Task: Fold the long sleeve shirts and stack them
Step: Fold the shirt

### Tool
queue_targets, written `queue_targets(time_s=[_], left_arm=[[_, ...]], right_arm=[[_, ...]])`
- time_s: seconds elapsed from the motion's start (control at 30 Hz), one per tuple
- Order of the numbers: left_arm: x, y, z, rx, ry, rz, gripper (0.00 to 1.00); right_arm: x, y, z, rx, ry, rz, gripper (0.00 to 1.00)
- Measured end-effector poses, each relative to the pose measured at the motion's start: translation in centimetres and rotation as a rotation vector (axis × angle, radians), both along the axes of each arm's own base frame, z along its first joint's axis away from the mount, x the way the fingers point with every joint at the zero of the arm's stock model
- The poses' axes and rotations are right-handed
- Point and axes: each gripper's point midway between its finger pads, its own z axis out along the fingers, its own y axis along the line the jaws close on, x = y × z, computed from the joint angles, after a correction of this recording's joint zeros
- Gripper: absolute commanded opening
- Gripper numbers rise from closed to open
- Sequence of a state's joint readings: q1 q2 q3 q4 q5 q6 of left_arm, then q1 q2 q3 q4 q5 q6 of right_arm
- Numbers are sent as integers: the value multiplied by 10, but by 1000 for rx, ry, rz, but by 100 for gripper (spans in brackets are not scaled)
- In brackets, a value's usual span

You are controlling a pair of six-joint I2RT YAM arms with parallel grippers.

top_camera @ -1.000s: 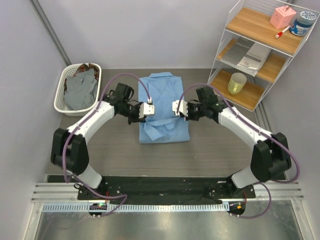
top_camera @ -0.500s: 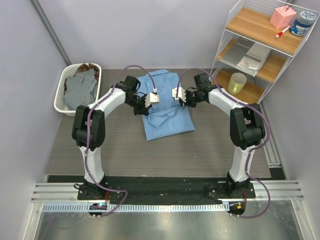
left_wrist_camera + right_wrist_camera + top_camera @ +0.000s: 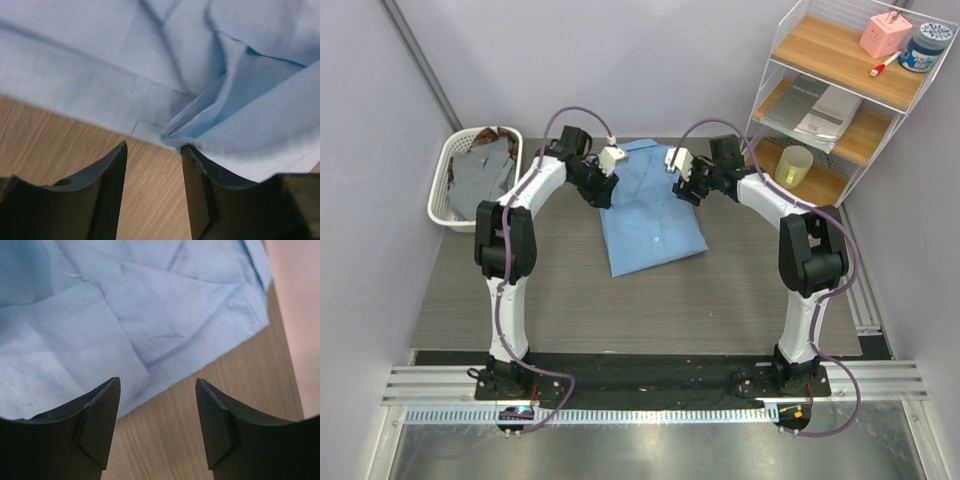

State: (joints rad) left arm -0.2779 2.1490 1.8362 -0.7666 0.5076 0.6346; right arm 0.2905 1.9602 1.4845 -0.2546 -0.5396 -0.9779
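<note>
A light blue long sleeve shirt (image 3: 652, 215) lies folded on the table in the top view. My left gripper (image 3: 611, 158) hovers about midway along its left edge and my right gripper (image 3: 675, 160) about midway along its right edge. Seen from the left wrist, the left gripper (image 3: 154, 150) is open over bare wood, with the shirt's folded edge (image 3: 165, 65) touching its right fingertip (image 3: 190, 152). The right gripper (image 3: 157, 385) is open too, just off the shirt's edge (image 3: 100, 315), holding nothing. A grey shirt (image 3: 485, 182) and a brown one (image 3: 478, 136) lie in the basket.
A white laundry basket (image 3: 444, 172) stands at the back left of the table. A wire shelf unit (image 3: 772, 128) at the back right holds a yellow cup (image 3: 793, 165), papers, a pink box and a jar. A wall runs close behind the shirt.
Both arms carried the shirt's near part away from me and over itself, leaving it folded shorter. Both grippers, shut earlier, have opened and let go of the cloth.
</note>
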Motion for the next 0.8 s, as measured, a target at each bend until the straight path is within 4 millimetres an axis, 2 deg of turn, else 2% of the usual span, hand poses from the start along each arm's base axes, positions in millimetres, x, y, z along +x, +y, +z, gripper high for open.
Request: queue_targets(time_s=[0.03, 0.07, 0.2, 0.33, 0.43, 0.57, 0.67, 0.8], left_arm=[[6, 7, 2, -12, 30, 66, 53], [10, 14, 4, -23, 52, 121, 53], [7, 44, 4, -74, 158, 308, 54], [-35, 64, 5, -121, 283, 448, 59], [-60, 53, 17, -157, 327, 478, 61], [-75, 25, 26, -198, 353, 475, 64], [-87, 10, 16, -212, 409, 488, 64], [-103, 12, -3, -204, 498, 542, 64]], right_arm=[[5, -2, 5, 19, 7, -38, 79], [9, -7, 9, 37, 17, -74, 80], [18, -31, 21, 113, 97, -208, 76], [-2, -53, 24, 188, 288, -301, 67], [-24, -53, 27, 238, 426, -315, 65], [-55, -38, 20, 278, 599, -305, 74], [-71, -32, 5, 277, 715, -327, 78], [-87, -31, -32, 252, 866, -376, 76]])
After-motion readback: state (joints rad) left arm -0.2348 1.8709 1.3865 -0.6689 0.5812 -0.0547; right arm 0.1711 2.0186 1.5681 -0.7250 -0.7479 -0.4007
